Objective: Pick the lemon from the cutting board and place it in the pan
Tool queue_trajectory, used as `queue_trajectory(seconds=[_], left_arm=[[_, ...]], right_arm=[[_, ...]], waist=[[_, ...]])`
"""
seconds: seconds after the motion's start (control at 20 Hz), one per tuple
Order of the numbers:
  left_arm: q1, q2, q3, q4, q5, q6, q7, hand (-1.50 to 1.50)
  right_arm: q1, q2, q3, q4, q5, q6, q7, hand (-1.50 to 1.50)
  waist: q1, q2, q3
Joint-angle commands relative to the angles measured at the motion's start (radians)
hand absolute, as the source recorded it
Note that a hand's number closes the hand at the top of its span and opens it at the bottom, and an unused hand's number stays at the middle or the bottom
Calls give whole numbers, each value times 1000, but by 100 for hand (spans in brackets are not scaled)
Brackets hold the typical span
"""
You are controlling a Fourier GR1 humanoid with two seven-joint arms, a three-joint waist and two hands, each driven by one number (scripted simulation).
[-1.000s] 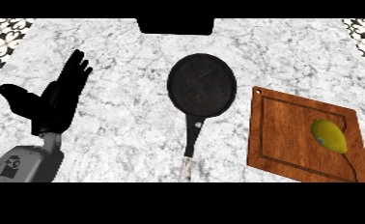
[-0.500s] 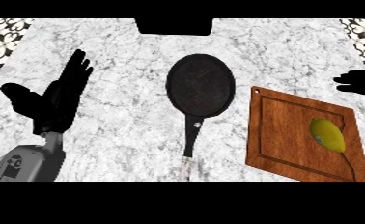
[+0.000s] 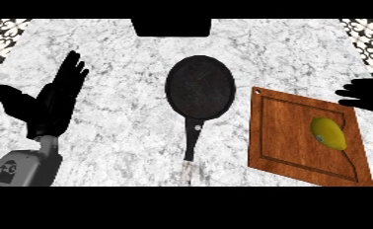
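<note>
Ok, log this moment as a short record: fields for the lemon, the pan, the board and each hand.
lemon: lying on the cutting board, right half, not held
cutting board: wooden, on the counter right of the pan
pan: black, nothing in it, handle pointing toward the robot
left hand: open, fingers up, resting at the view's left
right hand: only fingers show at the right edge, above the board's far corner, holding nothing

Pan [image 3: 200, 89] sitting mid-tabletop [image 3: 131, 134], handle toward the near edge. Cutting board [image 3: 287, 139] just right of it, apart, with lemon [image 3: 328, 133] on its right half. Left robot hand [image 3: 51, 102] resting open at far left; right robot hand [image 3: 358, 94] poking in at right edge, behind the board.
</note>
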Motion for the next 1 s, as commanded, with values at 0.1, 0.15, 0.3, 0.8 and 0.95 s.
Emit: queue_trajectory(seconds=[0.1,0.15,0.3,0.8,0.95], left_arm=[[48,5,30,-68,-18,-9,39,0],[-17,0,63,10,-5,-41,25,0],[57,-30,17,-59,-50,-24,28,0],[26,-81,35,-44,-81,-45,47,0],[35,-21,119,-35,-40,-117,43,0]], right_arm=[[99,44,-40,-138,91,-24,92,-150],[75,38,-77,-101,101,-6,53,-150],[131,101,-88,-168,85,7,66,-150],[138,219,-96,-268,261,119,234,-150],[146,234,-127,-281,282,155,238,-150]], waist=[[-8,-4,0],[-8,-1,0],[-8,-2,0],[0,0,0],[-1,-1,0]])
